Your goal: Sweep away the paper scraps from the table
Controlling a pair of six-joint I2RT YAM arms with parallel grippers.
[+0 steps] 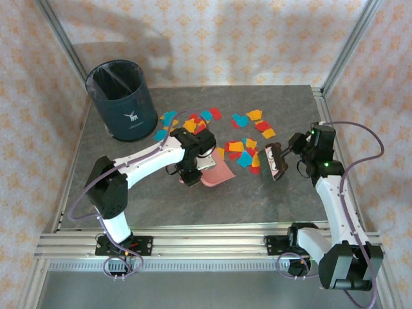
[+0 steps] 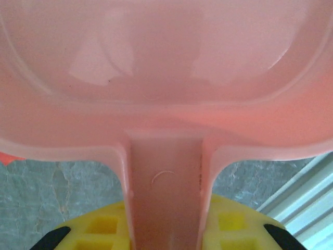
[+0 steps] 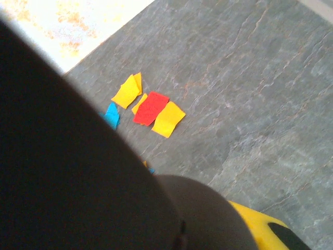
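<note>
- Here on the grey table (image 1: 193, 206), our left gripper (image 1: 198, 168) is clamped on the handle of a pink dustpan (image 1: 219, 172). In the left wrist view, its yellow fingers (image 2: 101, 229) press that handle from both sides.
- Our right gripper (image 1: 295, 149) is closed around a dark brush (image 1: 275, 161), which is held on edge above the table.
- The scraps (image 1: 244, 151), in red, yellow-orange and blue, lie scattered over the far middle of the table, mostly between dustpan and brush. The nearest ones sit just beside the dustpan's far side and just left of the brush.
- More of them lie beyond the left wrist, reaching toward a dark bin (image 1: 122, 100) in the far left corner.
- In the right wrist view we see a small cluster of yellow, red and blue scraps (image 3: 151, 108) on bare stone past the brush's dark bulk. We cannot tell whether the brush touches the table.
- The near half of the table is open stone up to the silver rail (image 1: 193, 244). Patterned walls (image 1: 225, 38) close in the far and side edges.
</note>
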